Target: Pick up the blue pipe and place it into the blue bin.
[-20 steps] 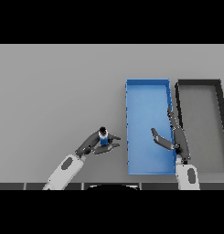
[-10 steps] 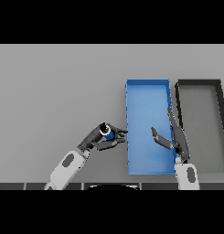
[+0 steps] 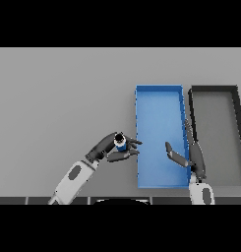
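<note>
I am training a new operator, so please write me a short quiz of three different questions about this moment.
1. True or false: the blue pipe already lies inside the blue bin.
2. Which robot hand holds the pipe? A) left robot hand B) right robot hand C) neither
3. Fill in: to the right of the blue bin stands a ____ bin.

Key:
1. False. The pipe is in the fingers, just left of the bin's left wall.
2. A. The right robot hand is open over the blue bin's right wall.
3. Black.
</note>
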Controlling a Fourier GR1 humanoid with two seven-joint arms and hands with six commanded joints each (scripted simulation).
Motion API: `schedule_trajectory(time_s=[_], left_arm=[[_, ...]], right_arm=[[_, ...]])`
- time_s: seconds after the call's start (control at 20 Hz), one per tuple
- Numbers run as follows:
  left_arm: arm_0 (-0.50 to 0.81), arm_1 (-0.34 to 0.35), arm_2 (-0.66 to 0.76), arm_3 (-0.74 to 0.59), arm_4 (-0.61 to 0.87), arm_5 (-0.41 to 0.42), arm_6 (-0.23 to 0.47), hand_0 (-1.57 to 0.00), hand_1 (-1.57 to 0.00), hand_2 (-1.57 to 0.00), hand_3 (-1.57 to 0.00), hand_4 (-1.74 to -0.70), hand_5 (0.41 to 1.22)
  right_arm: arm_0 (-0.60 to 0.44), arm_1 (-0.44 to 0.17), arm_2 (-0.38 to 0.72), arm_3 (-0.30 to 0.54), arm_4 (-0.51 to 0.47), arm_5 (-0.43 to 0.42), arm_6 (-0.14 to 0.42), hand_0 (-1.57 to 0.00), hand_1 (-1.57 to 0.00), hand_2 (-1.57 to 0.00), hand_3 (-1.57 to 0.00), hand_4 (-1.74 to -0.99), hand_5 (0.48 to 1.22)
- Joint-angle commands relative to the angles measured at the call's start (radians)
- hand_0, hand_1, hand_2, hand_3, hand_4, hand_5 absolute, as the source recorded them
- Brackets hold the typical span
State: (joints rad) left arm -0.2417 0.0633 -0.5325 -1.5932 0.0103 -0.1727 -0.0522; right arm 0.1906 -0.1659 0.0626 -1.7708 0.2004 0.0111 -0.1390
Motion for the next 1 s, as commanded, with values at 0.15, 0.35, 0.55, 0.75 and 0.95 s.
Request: schedule_trajectory(time_s=[0.15, 0.35, 0.55, 0.75, 0.95], left_arm=[[-0.001, -0.016, 0.011, 0.014, -0.024, -0.014, -0.003, -1.57, -1.57, -1.57, -1.57, -1.47, 1.220], [0.011, -0.032, 0.015, 0.007, -0.038, -0.036, -0.006, -1.57, -1.57, -1.57, -1.57, -1.47, 1.221], [0.028, -0.044, 0.023, 0.005, -0.046, -0.062, -0.018, -1.57, -1.57, -1.57, -1.57, -1.47, 1.221], [0.023, -0.060, 0.034, -0.011, -0.067, -0.068, 0.015, -1.57, -1.57, -1.57, -1.57, -1.47, 1.221], [0.015, -0.065, 0.053, -0.004, -0.085, -0.081, 0.030, -1.57, -1.57, -1.57, -1.57, -1.47, 1.221]], right_arm=[[0.091, 0.031, 0.010, -0.108, 0.065, -0.077, 0.047, 0.00, 0.00, 0.00, 0.00, -1.191, 0.642], [0.109, 0.047, 0.034, -0.184, -0.055, 0.011, -0.004, 0.00, -0.01, -0.07, 0.00, -1.198, 0.641], [0.026, -0.076, 0.022, -0.308, -0.306, 0.189, 0.166, 0.00, -0.02, -0.12, 0.00, -1.224, 0.600], [-0.124, -0.160, 0.061, -0.337, -0.420, 0.267, 0.377, 0.00, -0.01, -0.10, 0.00, -1.255, 0.560], [-0.266, -0.190, 0.133, -0.339, -0.418, 0.306, 0.463, 0.00, 0.00, -0.07, 0.00, -1.291, 0.558]])
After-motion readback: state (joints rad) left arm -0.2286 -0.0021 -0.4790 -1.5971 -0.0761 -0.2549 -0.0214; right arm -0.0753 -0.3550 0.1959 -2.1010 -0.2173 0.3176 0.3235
